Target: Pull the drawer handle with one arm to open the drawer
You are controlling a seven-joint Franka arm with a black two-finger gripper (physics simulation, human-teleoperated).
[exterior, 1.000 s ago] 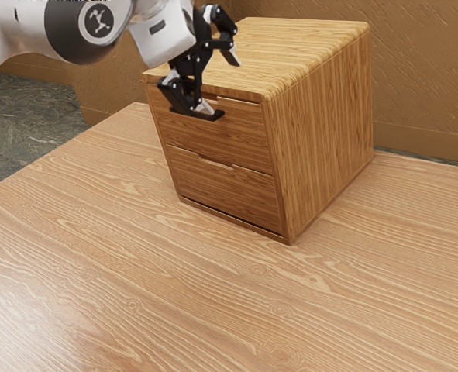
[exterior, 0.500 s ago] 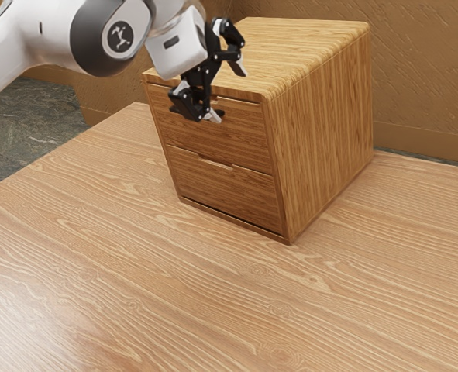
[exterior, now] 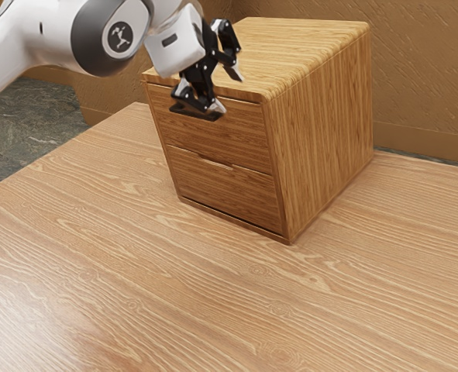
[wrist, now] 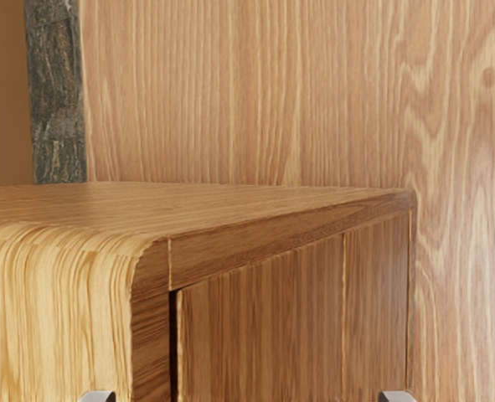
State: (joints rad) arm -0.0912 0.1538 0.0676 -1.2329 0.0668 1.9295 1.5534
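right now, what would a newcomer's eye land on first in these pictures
A wooden cabinet with two drawers stands at the back of the wooden table. A white arm reaches in from the exterior view's upper left, its black pincer open at the upper edge of the top drawer, which looks shut.

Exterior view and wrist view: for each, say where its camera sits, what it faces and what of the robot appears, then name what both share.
Exterior view: beside and above the table, looking down at the cabinet, its front and one side; the arm enters from the upper left, with the open gripper at the top drawer.
Wrist view: on the hand, close against the cabinet's corner, facing the top drawer with the table and dark floor beyond; two grey fingertips show.
Shared: cabinet, top drawer, table.
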